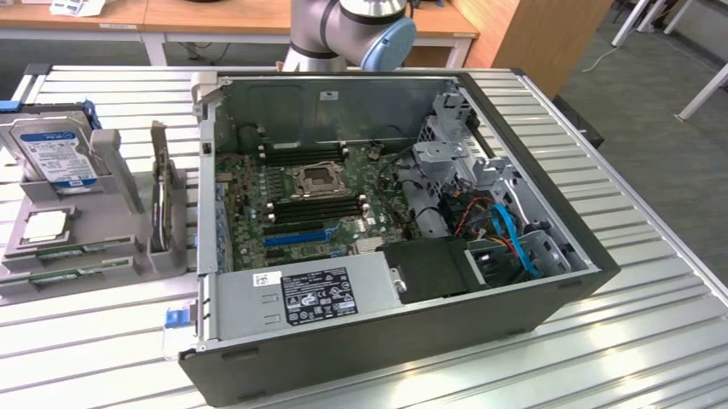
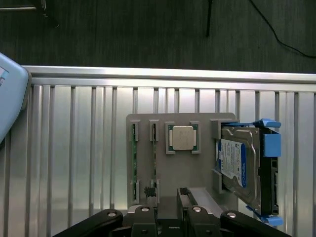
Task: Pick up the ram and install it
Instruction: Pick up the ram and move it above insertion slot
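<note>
Two ram sticks, long, thin and green, lie side by side in slots of a grey holder [image 2: 143,121]: one ram [image 2: 154,158] and a second [image 2: 133,158]. In the exterior view they show as ram sticks [image 1: 68,252] at the holder's [image 1: 114,162] near end, at the exterior view's left. My gripper [image 2: 166,191] hangs above the holder, near one end of the sticks. Its jaws are apart with nothing between them, and one fingertip [image 2: 149,191] is over the end of the nearer ram.
The holder also carries a square silver processor [image 2: 181,137] and a hard drive [image 2: 237,165] with a blue-white label. An open computer case [image 1: 546,290] lies on the slatted metal table [image 1: 637,341], its motherboard [image 1: 319,200] showing dark memory slots [image 1: 320,207].
</note>
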Robot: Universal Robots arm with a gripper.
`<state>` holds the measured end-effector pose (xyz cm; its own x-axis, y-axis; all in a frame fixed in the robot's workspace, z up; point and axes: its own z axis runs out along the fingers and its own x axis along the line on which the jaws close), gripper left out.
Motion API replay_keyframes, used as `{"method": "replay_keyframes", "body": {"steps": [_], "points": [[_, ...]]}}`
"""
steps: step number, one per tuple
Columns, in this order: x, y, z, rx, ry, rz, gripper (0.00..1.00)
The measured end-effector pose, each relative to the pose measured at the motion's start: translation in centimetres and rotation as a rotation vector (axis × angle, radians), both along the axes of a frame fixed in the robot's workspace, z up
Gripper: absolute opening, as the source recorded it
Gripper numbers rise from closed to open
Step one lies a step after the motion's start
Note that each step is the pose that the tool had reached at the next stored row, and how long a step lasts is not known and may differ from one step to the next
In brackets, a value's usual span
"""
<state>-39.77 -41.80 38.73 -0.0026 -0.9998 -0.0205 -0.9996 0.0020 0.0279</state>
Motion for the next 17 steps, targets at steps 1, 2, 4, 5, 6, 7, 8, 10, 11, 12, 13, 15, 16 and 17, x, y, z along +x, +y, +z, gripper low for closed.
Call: {"method": "replay_keyframes", "body": {"steps": [1, 2, 4, 5, 6, 7, 8, 10, 11, 12, 13, 15, 16, 17], "points": [[0.0, 0.00, -0.17, 0.0002, -0.0008, 0.000, 0.30], [0.0, 0.00, -0.33, 0.0001, -0.0013, 0.000, 0.30], [0.0, 0.00, -0.70, 0.0001, -0.0025, 0.000, 0.30], [0.0, 0.00, -0.88, 0.0001, -0.0030, 0.000, 0.30], [0.0, 0.00, -1.05, 0.0001, -0.0034, 0.000, 0.30], [0.0, 0.00, -1.24, 0.0002, -0.0040, 0.000, 0.30], [0.0, 0.00, -1.41, 0.0001, -0.0044, 0.000, 0.30], [0.0, 0.00, -1.79, 0.0001, -0.0053, 0.000, 0.30], [0.0, 0.00, -1.97, 0.0002, -0.0058, 0.000, 0.30], [0.0, 0.00, -2.15, 0.0001, -0.0061, 0.000, 0.30], [0.0, 0.00, -2.32, 0.0001, -0.0063, 0.000, 0.30], [0.0, 0.00, -2.70, 0.0001, -0.0070, 0.000, 0.30], [0.0, 0.00, -2.88, 0.0001, -0.0072, 0.000, 0.30], [0.0, 0.00, -3.06, 0.0001, -0.0075, 0.000, 0.30]]}}
